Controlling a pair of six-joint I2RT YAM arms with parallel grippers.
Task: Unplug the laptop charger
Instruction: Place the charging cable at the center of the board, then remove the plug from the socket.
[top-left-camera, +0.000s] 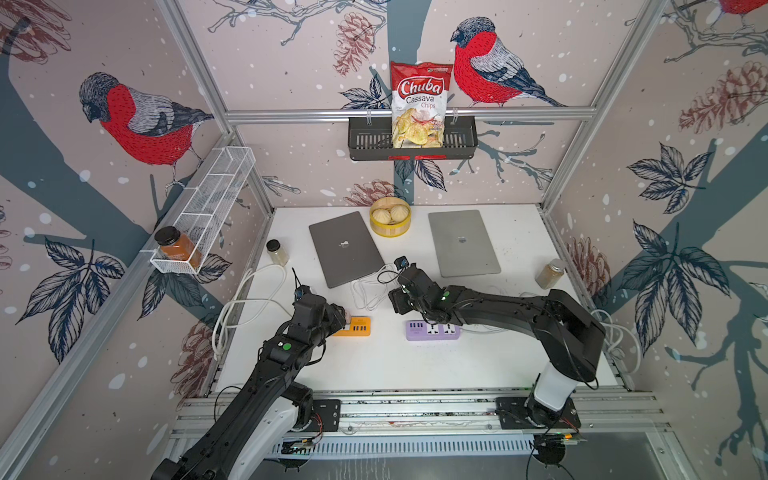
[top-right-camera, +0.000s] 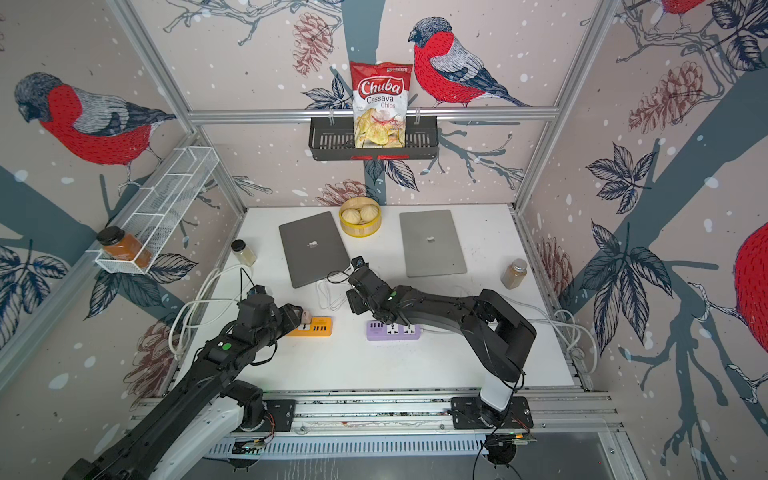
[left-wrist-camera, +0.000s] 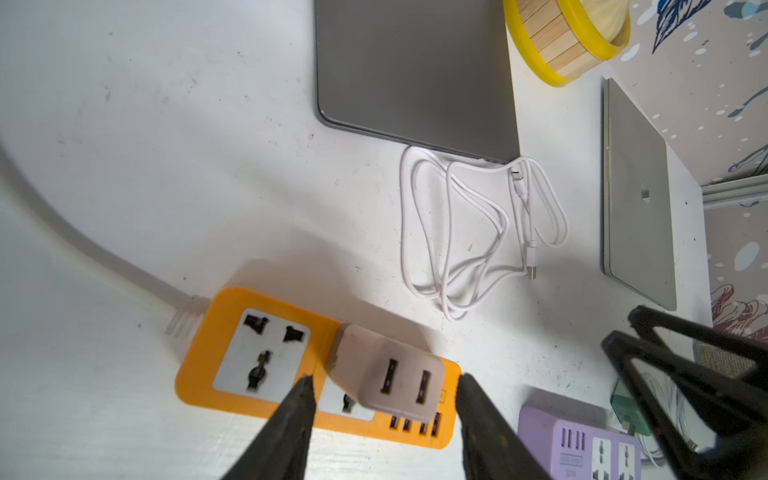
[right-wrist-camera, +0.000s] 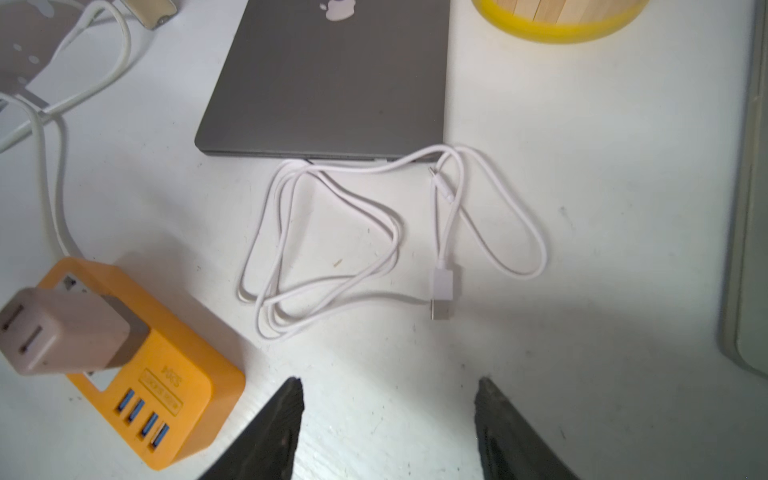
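In both top views the left end effector (top-left-camera: 341, 316) sits over one end of the orange power strip (top-left-camera: 358, 326), low in the frame and left of centre. The left wrist view shows its fingers (left-wrist-camera: 299, 399) spread apart, one on each side of the pinkish charger (left-wrist-camera: 388, 374) with a gap on both sides, so it is open and grips nothing. The charger stands tilted on the strip's second socket, and whether its pins are seated cannot be told. The right end effector (right-wrist-camera: 387, 380) is also open and empty, above the bare table (right-wrist-camera: 582, 332) near a loose white cable (right-wrist-camera: 395, 237). That cable lies coiled against the edge of the dark grey laptop (right-wrist-camera: 332, 83), with both of its plugs free on the table.
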